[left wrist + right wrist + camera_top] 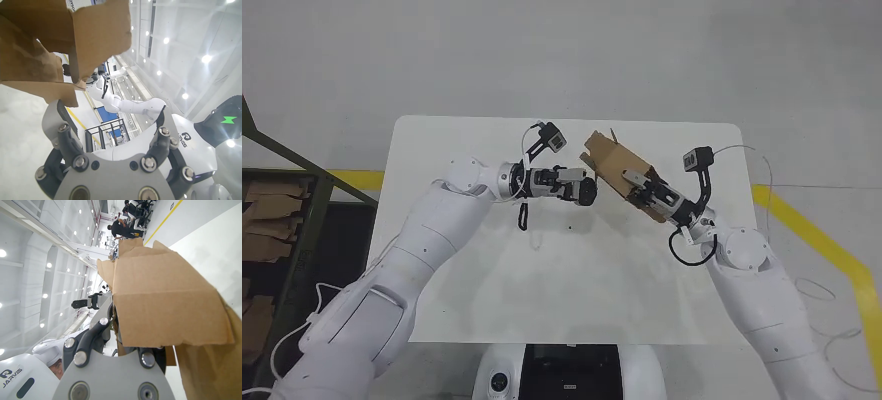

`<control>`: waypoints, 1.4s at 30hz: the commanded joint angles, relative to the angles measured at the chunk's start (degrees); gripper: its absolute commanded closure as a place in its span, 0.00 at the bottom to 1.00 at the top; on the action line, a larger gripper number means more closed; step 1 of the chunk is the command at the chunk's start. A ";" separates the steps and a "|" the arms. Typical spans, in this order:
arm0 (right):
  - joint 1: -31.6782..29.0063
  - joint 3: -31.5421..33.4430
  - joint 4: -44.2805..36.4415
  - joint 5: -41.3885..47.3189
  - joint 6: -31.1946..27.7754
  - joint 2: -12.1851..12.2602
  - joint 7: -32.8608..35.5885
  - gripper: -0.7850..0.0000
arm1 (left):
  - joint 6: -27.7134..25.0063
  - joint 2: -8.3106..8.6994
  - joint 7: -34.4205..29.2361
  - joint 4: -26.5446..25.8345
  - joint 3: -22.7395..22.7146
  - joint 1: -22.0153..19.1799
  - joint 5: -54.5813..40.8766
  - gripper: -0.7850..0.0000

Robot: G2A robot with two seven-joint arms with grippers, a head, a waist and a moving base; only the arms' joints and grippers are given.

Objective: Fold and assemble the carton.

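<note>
A brown carton, partly folded with loose flaps, is held tilted above the back middle of the white table. My right gripper comes in from the right and is shut on the carton's wall; the cardboard hides most of its fingers. My left gripper hovers just left of the carton, open with nothing between its fingers. In the left wrist view the carton hangs beyond that gripper, and one finger lies close under a hanging flap.
A dark crate with flat cardboard pieces stands on the floor left of the table. Yellow floor tape runs past the table's right side. The front half of the table is bare.
</note>
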 commanded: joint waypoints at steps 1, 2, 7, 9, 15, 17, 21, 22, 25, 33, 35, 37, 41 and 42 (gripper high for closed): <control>-0.16 -0.13 -0.20 0.11 0.13 -0.02 0.45 1.00 | -0.06 -0.17 0.06 0.33 -0.04 -0.08 0.03 0.00; -0.23 -0.23 -0.30 0.18 0.20 -0.04 0.61 1.00 | -0.02 -0.25 0.02 0.43 -0.07 -0.12 0.03 0.00; -0.32 -0.73 -0.39 0.57 0.25 -0.22 0.78 1.00 | 0.04 -0.53 -0.04 0.69 -0.41 -0.26 0.31 0.00; -0.28 -0.87 -0.34 0.74 0.21 -0.29 0.72 1.00 | 0.20 -0.61 -0.20 0.75 -0.53 -0.26 0.49 0.00; -0.12 -0.53 0.12 0.82 0.08 -0.36 0.54 1.00 | 0.61 -0.76 -0.61 0.97 -1.15 -0.16 0.67 0.00; -0.07 -0.12 0.27 0.85 0.02 -0.32 0.65 1.00 | 0.79 -0.76 -0.79 0.96 -1.44 -0.08 0.75 0.00; 0.07 0.96 0.85 1.21 0.10 -0.19 1.02 1.00 | 1.13 -0.61 -1.13 1.25 -2.49 0.24 0.51 0.00; 0.09 1.18 0.95 1.57 0.20 -0.16 1.30 1.00 | 1.17 -0.54 -1.17 1.43 -2.83 0.38 0.45 0.00; 0.09 1.76 1.08 2.39 0.40 -0.07 2.40 1.00 | 1.17 -0.35 -1.17 2.34 -4.00 0.88 -0.24 0.00; -0.11 3.27 1.51 3.62 -0.01 0.21 4.98 1.00 | 0.11 0.41 -0.11 4.53 -7.31 1.84 0.48 0.00; -0.31 3.62 1.29 3.79 -0.40 0.31 5.91 1.00 | -0.28 0.71 0.28 5.06 -8.30 1.93 1.01 0.00; -0.59 3.91 0.91 4.29 -0.81 0.40 7.16 1.00 | -0.60 0.92 0.60 5.24 -8.94 2.01 1.79 0.00; -1.34 4.34 -0.47 5.72 -2.02 0.62 10.68 1.00 | -0.50 0.91 0.50 4.68 -9.04 2.41 2.33 0.00; -1.55 4.41 -0.82 6.07 -2.26 0.66 11.41 1.00 | -0.44 0.83 0.45 4.53 -8.88 2.45 2.43 0.00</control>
